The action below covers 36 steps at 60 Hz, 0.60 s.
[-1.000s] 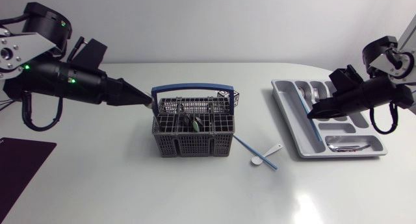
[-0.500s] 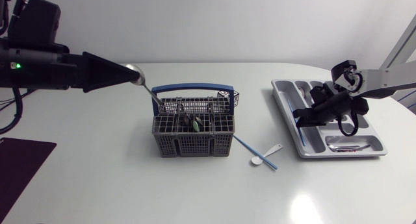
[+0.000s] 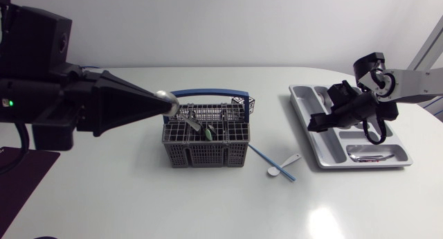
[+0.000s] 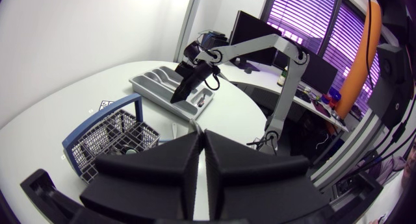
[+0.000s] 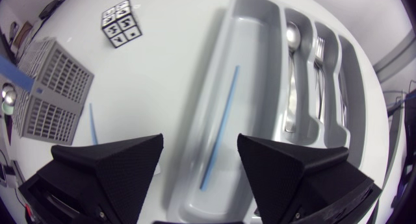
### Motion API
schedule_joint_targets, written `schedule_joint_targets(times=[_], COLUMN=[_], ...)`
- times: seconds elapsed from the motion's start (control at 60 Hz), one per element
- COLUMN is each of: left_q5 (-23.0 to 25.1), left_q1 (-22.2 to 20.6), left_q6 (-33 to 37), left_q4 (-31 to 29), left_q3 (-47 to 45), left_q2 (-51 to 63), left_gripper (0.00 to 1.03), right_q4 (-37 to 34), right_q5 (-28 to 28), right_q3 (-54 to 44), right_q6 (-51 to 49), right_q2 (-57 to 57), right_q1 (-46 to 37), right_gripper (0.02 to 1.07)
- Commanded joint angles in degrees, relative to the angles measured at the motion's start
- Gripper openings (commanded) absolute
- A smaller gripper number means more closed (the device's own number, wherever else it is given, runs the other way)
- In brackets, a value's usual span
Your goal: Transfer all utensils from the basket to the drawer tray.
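The grey basket [image 3: 205, 143] with a blue handle stands mid-table and holds a green-tipped utensil [image 3: 208, 134] among others. Above its left rim my left gripper [image 3: 163, 100] is shut on a metal spoon [image 3: 181, 113], gripped at the bowl, with the handle slanting down above the basket. In the left wrist view the fingers [image 4: 185, 165] are pressed together and the spoon is hidden. My right gripper [image 3: 315, 124] hangs open over the grey drawer tray [image 3: 325, 160]. Below it a blue stick [image 5: 221, 130] lies in the tray's long compartment [image 5: 257, 68].
A metal spoon [image 5: 292, 74] and a fork [image 5: 318, 58] lie in neighbouring tray compartments. Between basket and tray a blue stick [image 3: 266, 160] and a white spoon [image 3: 282, 165] rest on the table. A dark mat [image 3: 21, 180] sits at the front left edge.
My left gripper has lifted the metal spoon up from the basket's left rim. My right gripper lowered the blue stick into the tray and opened, leaving it there.
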Motion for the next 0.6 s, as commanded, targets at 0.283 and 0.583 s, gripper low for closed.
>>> schedule_joint_targets(times=[0.283,0.583], left_q5=[0.7,0.7], left_q1=[-5.9,-6.9], left_q6=[3.7,6.1], left_q4=[0.0,-1.5], left_q3=[-4.6,-7.0], left_q2=[-2.9,-6.5], left_gripper=[0.04,0.04], right_q4=[1.8,2.2], right_q5=[2.9,5.4], right_q3=[-8.6,-6.7], right_q6=[-6.9,-7.2], right_q2=[-4.2,3.4], right_q1=[18.6,25.6], right_gripper=[0.91,0.7])
